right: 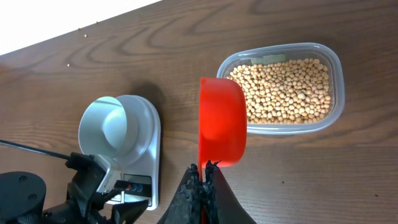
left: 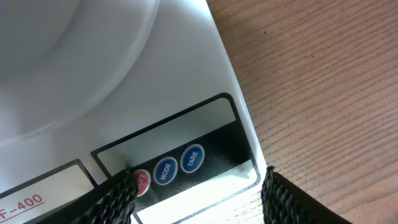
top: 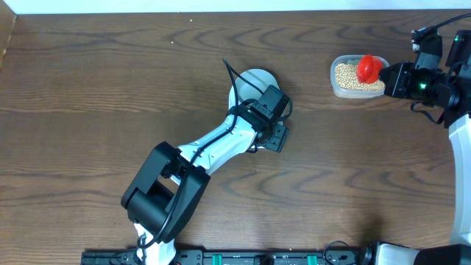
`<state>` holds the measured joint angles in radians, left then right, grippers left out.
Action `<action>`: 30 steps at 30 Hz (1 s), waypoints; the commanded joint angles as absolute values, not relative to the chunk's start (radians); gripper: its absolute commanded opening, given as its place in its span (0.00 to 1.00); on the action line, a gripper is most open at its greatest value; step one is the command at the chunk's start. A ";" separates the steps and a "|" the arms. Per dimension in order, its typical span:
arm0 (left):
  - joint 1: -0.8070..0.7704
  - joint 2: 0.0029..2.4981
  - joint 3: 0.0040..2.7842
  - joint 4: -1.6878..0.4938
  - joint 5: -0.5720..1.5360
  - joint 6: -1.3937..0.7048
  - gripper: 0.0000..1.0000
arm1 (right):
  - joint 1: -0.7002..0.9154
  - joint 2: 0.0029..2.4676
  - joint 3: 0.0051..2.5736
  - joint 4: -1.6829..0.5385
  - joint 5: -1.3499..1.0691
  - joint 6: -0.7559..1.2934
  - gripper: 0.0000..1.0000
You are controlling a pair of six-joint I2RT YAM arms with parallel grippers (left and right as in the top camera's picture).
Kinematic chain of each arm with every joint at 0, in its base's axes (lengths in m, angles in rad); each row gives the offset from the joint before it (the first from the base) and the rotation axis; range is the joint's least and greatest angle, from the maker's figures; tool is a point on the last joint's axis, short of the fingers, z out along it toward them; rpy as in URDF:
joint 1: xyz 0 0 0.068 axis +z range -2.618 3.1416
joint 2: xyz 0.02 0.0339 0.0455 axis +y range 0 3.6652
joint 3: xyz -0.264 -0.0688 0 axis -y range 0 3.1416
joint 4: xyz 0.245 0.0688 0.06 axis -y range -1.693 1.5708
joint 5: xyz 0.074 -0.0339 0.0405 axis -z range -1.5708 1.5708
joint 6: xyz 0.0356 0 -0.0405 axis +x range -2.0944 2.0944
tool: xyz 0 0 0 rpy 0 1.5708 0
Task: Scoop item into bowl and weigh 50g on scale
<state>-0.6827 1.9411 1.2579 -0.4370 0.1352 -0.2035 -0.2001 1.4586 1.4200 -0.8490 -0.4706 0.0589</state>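
Beans (right: 283, 90) round, tan; scale (right: 151, 149) flat

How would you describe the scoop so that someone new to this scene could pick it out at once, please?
On the far right of the dark wooden table sits a clear plastic tub of tan beans. Over its right end, the right tool holds the scoop by its handle. It is the only bright red, cup-shaped thing; its neighbours are clear, tan or black.
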 commanded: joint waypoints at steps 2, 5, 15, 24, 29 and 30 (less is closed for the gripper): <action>-0.680 1.973 1.266 -0.439 0.121 -0.188 0.67 | -0.204 1.451 1.436 -0.852 -0.469 0.043 0.01; -0.685 1.975 1.265 -0.438 0.123 -0.188 0.67 | -0.204 1.451 1.436 -0.853 -0.469 0.043 0.01; -0.693 2.000 1.266 -0.434 0.131 -0.192 0.67 | -0.204 1.451 1.436 -0.855 -0.467 0.043 0.01; -0.693 1.999 1.267 -0.429 0.145 -0.192 0.68 | -0.204 1.451 1.436 -0.854 -0.461 0.043 0.01; -0.690 1.939 1.296 -0.448 0.145 -0.192 0.71 | -0.204 1.451 1.436 -0.854 -0.461 0.043 0.01; -0.691 1.918 1.300 -0.451 0.146 -0.192 0.72 | -0.204 1.451 1.436 -0.854 -0.461 0.043 0.01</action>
<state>-0.6903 1.9484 1.2720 -0.4377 0.1318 -0.2020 -0.2001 1.4586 1.4200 -0.8520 -0.4656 0.0589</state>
